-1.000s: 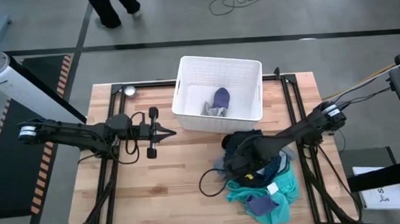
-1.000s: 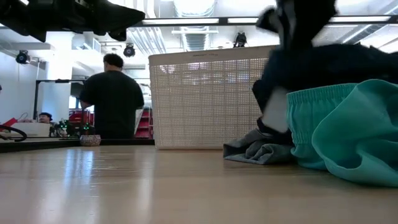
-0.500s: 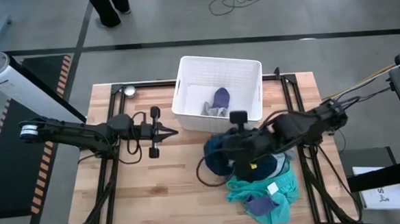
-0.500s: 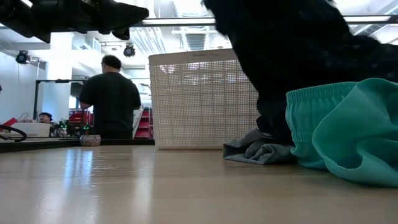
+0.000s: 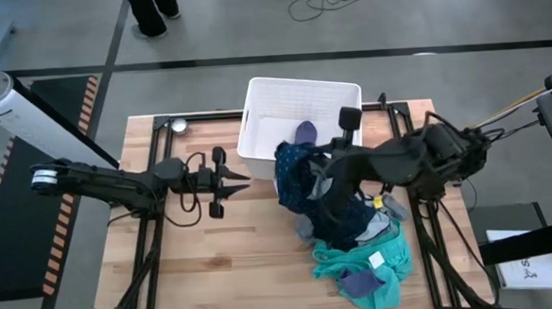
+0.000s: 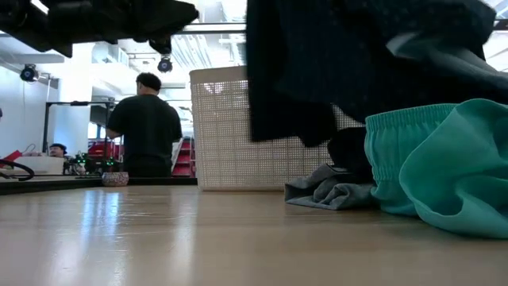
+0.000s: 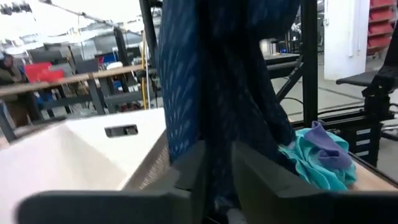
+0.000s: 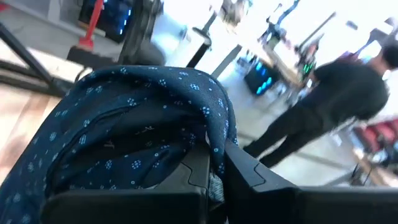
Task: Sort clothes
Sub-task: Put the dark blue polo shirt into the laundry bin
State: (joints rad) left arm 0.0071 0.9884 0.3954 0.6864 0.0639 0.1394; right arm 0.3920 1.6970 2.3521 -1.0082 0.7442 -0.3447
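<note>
My right gripper (image 5: 322, 171) (image 8: 216, 163) is shut on the dark navy patterned garment (image 5: 296, 177), raised above the table beside the white basket (image 5: 334, 95). The garment also hangs in the low view (image 6: 317, 71) and fills the left wrist view (image 7: 211, 74). The teal garment (image 5: 380, 248) with its white label (image 5: 378, 260) lies on the table near the front edge, under a small purple-blue piece (image 5: 360, 283). Grey cloth (image 6: 325, 191) lies beside it. My left gripper (image 5: 246, 179) is slightly open and empty, held above the table left of the basket. My right gripper pinches a bunched fold of the navy garment (image 8: 214, 177) between its two fingers. The cloth drapes over and in front of the fingers (image 8: 193, 168). The garment hangs below the gripper. Its left part (image 6: 290, 127) is clear of the table and its tail (image 5: 341, 229) trails onto the pile.
The basket holds a small purple-blue item (image 5: 305, 134) and grey cloth (image 5: 293, 154). A person (image 6: 147, 127) stands in the room beyond the table. Bare wooden tabletop (image 5: 215, 262) lies in front of the left arm.
My right gripper has risen from the pile and gone toward the far edge and the basket, carrying the navy garment. The garment's upper part is lifted up and leftward and now hangs beside the basket's front wall, while its tail stays on the pile.
</note>
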